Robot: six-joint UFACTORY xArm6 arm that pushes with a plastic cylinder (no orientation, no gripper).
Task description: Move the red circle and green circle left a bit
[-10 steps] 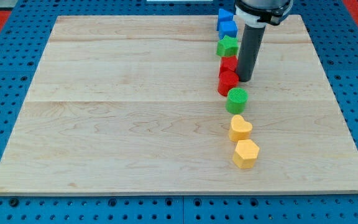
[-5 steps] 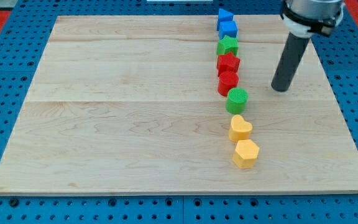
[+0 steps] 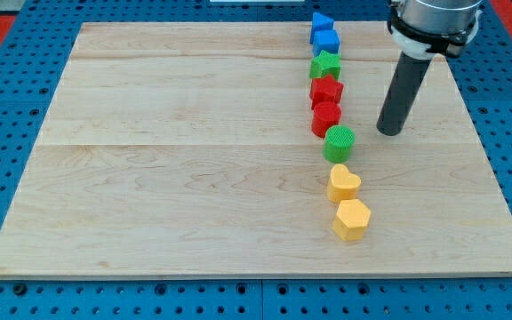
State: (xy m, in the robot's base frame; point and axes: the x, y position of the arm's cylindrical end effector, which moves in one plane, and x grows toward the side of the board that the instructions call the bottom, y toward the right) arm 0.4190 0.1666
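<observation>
Wooden board (image 3: 194,178) wide open leftward — my tip (image 3: 388,132) right of green circle (image 3: 339,142).

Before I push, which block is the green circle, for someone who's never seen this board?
On the wooden board, a column of blocks runs down the view's right half. The green round ribbed block sits fourth from the bottom, below the red round block and above the yellow heart block. The other green is star-shaped.

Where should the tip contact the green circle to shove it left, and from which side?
No gripping here, only pushing. Put my tip against the green circle's right-hand wall, centred on its round side so it probably slides straight rather than spinning off. My tip already sits to its right, apart from it. The red circle touches it on the upper left, so both may move together.
</observation>
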